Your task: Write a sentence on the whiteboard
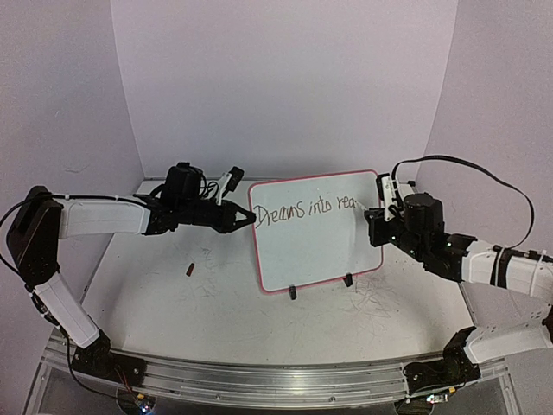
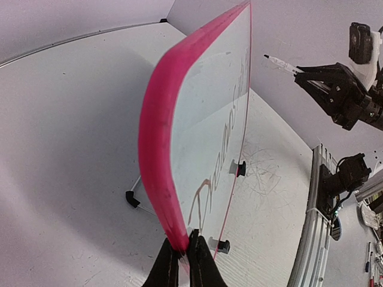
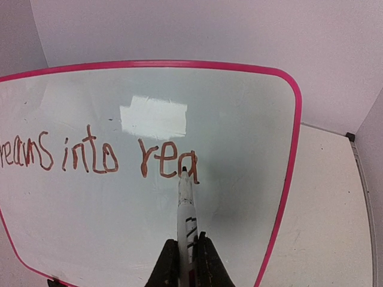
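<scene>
Top external view: the whiteboard (image 1: 320, 255) is standing upright on its little black feet (image 1: 293, 292) mid-counter (image 1: 173, 303), between the two arms. Left tool (image 1: 251, 218) is clenched on the pink frame at the board's left edge. Right tool (image 3: 187, 248) is clamped around a marker (image 3: 186, 203), tip just off the board right by the "a". The sentence (image 1: 307, 209) reads just "Dreams into rea", running along the board's upper part.

Both clenched: left gripper (image 2: 182, 252); right gripper (image 3: 186, 254)
</scene>
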### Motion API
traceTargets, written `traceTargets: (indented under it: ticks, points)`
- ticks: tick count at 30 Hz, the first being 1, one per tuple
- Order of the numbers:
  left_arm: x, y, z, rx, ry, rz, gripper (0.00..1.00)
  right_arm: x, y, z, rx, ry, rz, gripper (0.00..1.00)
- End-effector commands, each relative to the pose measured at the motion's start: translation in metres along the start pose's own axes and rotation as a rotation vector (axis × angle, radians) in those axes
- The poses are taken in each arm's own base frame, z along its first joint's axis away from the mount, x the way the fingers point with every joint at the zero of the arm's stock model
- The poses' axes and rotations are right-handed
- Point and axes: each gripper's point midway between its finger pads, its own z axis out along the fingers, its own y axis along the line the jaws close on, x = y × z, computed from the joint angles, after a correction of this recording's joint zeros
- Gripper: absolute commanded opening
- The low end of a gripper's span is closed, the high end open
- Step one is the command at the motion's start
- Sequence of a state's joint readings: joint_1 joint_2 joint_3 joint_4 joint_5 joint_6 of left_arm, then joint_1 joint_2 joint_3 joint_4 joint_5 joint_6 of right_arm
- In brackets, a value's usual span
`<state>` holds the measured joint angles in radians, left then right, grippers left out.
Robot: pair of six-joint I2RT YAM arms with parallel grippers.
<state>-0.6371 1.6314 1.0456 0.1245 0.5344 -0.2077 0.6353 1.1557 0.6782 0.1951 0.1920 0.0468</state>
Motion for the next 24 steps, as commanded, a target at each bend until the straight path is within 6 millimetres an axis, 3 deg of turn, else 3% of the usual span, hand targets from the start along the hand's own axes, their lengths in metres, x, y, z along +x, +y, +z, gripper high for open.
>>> traceTargets:
  ticks: [1,24]
  points:
    - [0.005,-0.001,0.004,-0.030,0.044,0.032,0.00,-0.027,-0.005,0.000,0.023,-0.072,0.015,0.00]
    - [0.013,0.000,0.002,-0.033,0.052,0.058,0.00,-0.041,-0.015,0.018,0.049,-0.101,0.055,0.00]
